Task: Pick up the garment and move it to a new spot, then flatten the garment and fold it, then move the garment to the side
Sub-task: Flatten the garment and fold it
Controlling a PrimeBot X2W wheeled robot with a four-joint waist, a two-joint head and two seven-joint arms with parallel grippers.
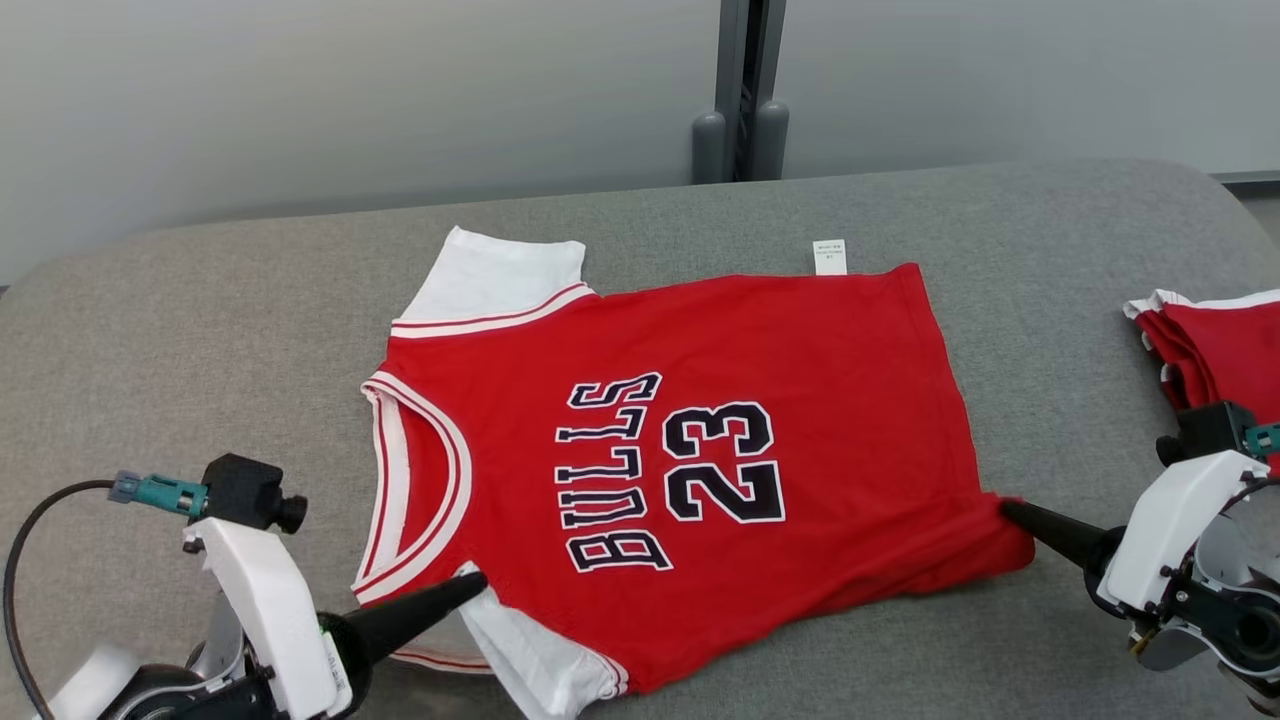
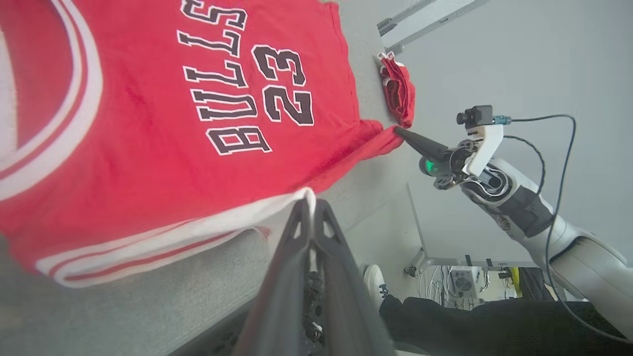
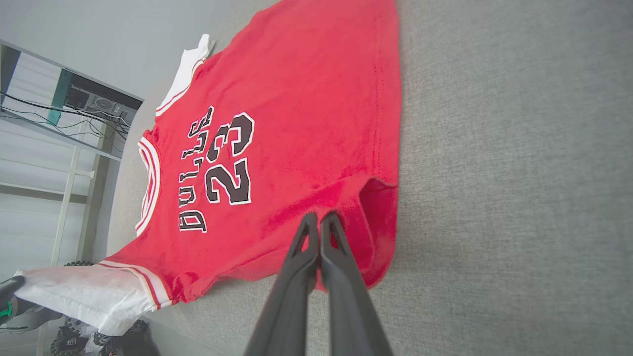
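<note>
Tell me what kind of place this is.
Probably a robotics lab or test room, not a home: a grey fabric-covered table holds the red Bulls jersey, plain partition panels stand behind it, and metal shelving carrying loose cables shows nearby.

Jersey [image 1: 800,380]: red body, black lettering edged white. Sleeve [image 1: 530,655] at left gripper [image 1: 478,580] tip: white, red-striped trim. Both grippers dark-fingered, white-cased. Surface [image 1: 200,330] under them: grey. Cloth [image 1: 1225,340] beside right gripper [image 1: 1008,507]: red, white edging.

Closed right end effector [image 3: 319,216] on jersey [image 3: 296,99]
</note>
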